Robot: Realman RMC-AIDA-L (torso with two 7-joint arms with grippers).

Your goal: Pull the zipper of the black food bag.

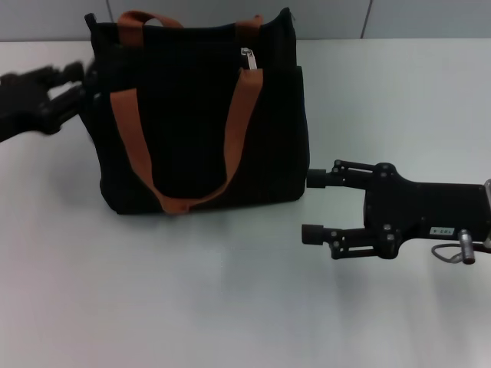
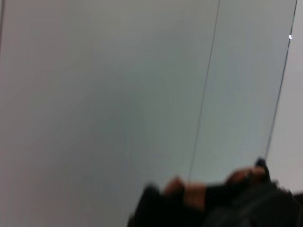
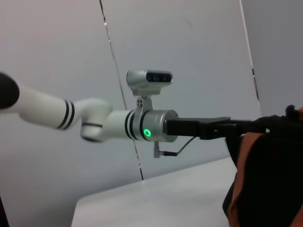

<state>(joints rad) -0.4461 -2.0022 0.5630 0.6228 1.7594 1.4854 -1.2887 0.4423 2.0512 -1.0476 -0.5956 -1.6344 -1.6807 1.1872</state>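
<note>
The black food bag (image 1: 192, 115) stands upright on the white table (image 1: 230, 307), with two rust-brown strap handles. Its small silver zipper pull (image 1: 247, 55) sits on the top rim, right of the middle. My left gripper (image 1: 90, 79) is at the bag's upper left corner and looks shut on the bag's edge; the right wrist view shows it (image 3: 265, 124) meeting the bag (image 3: 270, 179). The bag's top (image 2: 236, 208) shows blurred in the left wrist view. My right gripper (image 1: 313, 205) is open and empty, low on the table just right of the bag.
A grey panelled wall (image 1: 383, 19) runs behind the table's far edge. A silver plug with a cable (image 1: 466, 247) hangs at my right wrist. Bare table lies in front of the bag.
</note>
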